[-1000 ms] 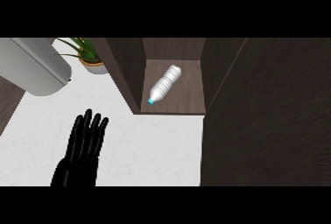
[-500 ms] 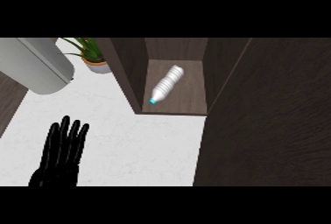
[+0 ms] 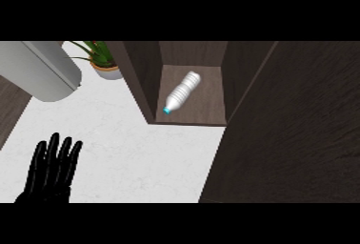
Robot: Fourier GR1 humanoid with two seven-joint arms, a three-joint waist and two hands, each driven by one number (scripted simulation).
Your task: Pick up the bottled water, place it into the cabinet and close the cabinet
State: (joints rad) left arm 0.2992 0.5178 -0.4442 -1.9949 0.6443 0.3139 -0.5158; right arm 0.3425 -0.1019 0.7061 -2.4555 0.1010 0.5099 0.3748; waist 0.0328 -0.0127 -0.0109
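Note:
The water bottle (image 3: 181,92), clear with a blue cap, lies on its side on the floor of the dark wooden cabinet (image 3: 141,81), cap toward the front edge. The cabinet door (image 3: 295,138) stands out at the right, swung partly across and covering the right half of the view. My left hand (image 3: 51,169) is at the lower left over the white counter, open with fingers straight and pointing up, well away from the bottle. The right hand does not show.
A large grey cylinder-shaped appliance (image 3: 45,66) lies at the upper left. A small potted plant (image 3: 102,59) stands beside the cabinet's left wall. The white counter (image 3: 141,152) stretches between my hand and the cabinet.
My left hand has drawn back down and to the left, toward the view's lower edge. The door's edge has shifted slightly left. The bottle has not moved.

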